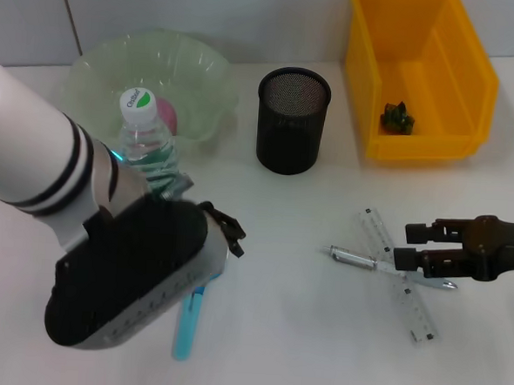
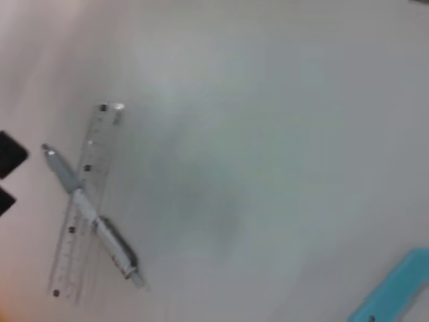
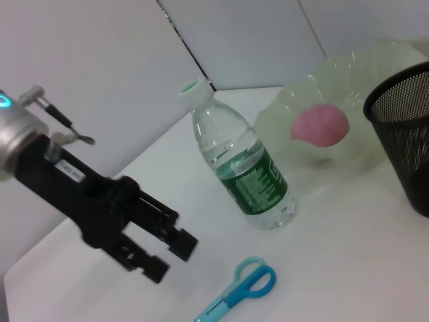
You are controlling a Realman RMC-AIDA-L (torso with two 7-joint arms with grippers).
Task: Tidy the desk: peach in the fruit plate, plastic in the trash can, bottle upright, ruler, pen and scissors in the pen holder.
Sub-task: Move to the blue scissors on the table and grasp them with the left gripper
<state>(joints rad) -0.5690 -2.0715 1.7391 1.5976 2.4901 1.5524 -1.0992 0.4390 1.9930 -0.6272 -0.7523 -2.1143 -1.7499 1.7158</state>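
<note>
Right gripper [image 1: 408, 244] stands open over the pen [image 1: 383, 267], a slim, stiff, slippery item lying across 1 ruler [image 1: 399, 274]; grip mid-barrel.

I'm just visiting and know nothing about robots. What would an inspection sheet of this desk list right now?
Surface: white desk.
Job's things: peach in the fruit plate; bottle upright; plastic in the yellow trash can; pen lying across the ruler; scissors on the desk; pen holder looks empty.
Clutter: nothing seen.
Grippers: left gripper open above the scissors; right gripper open, by the pen and ruler.
Cables: nothing seen.
Surroundings: pale wall.
</note>
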